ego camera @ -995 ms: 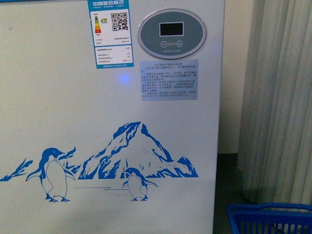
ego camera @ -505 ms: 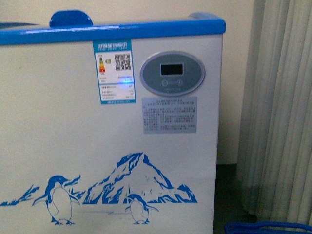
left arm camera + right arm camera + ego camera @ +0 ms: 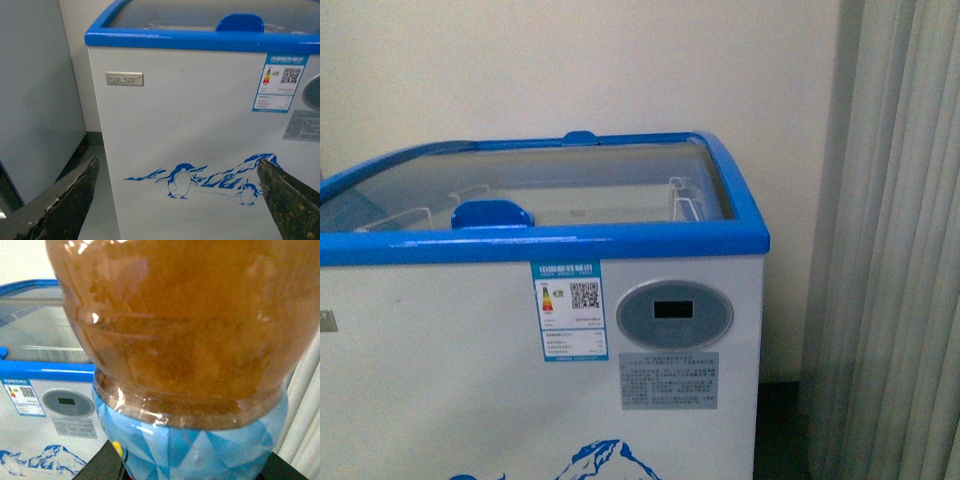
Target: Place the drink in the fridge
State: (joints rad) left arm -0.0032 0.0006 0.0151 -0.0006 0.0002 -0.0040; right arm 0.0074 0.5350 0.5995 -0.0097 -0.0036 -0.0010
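So: right gripper was pinching the drink, which filled its wrist view; cap hidden, long axis unclear. Fridge stood ahead of and lower than the drink, with its glass lid shut. Left gripper was spread and empty, facing the fridge front below the lid handle. My read: the lid had to slide first, and left was the free arm.

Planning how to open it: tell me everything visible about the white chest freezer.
The white chest freezer stands upright before a cream wall. Blue top rim, curved glass sliding lid apparently shut, blue handle, white wire baskets inside. Its front carries an energy label, oval grey display, notice, blue penguin picture.
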